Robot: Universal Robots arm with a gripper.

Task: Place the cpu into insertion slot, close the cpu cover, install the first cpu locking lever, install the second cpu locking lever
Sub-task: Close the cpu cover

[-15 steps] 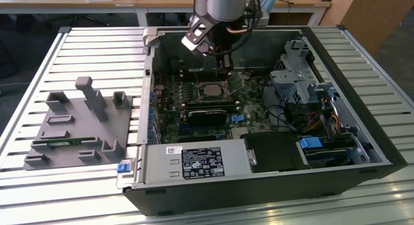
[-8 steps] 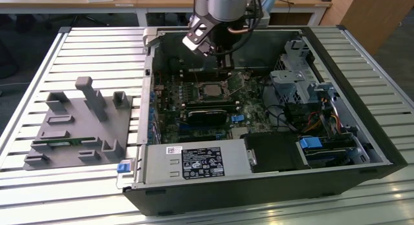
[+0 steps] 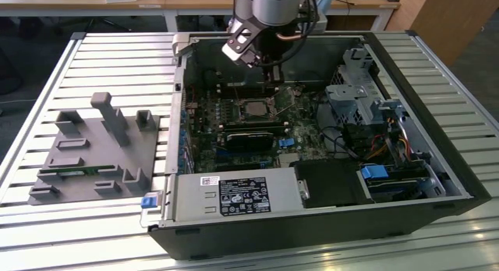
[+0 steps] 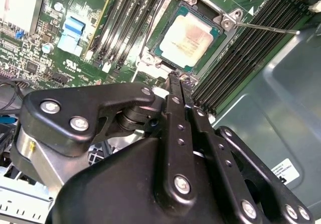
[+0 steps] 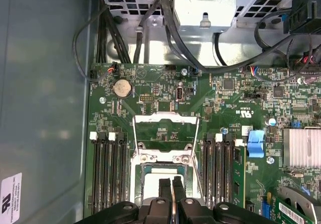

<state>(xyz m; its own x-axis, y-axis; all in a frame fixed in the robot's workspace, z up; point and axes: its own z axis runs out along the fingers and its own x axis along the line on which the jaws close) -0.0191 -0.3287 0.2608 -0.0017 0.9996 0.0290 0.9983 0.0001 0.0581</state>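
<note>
Exterior view, cpu: the cpu, a small flat square chip with a dull silver-grey face, lies seated inside the open black computer case. My gripper hangs close above it.
Second wrist view, slot: the insertion slot, a square silvery-rimmed socket in the green circuit board, holds the cpu.
Handling: I judge it light, stiff and fragile underneath, so take it by the edges only.
First wrist view, cover: the cpu cover, a thin silvery windowed frame, lies swung open beside the slot.
Gripper: the fingers are pressed together with nothing between them, tips over the slot's edge. I cannot tell whether they touch it.
</note>
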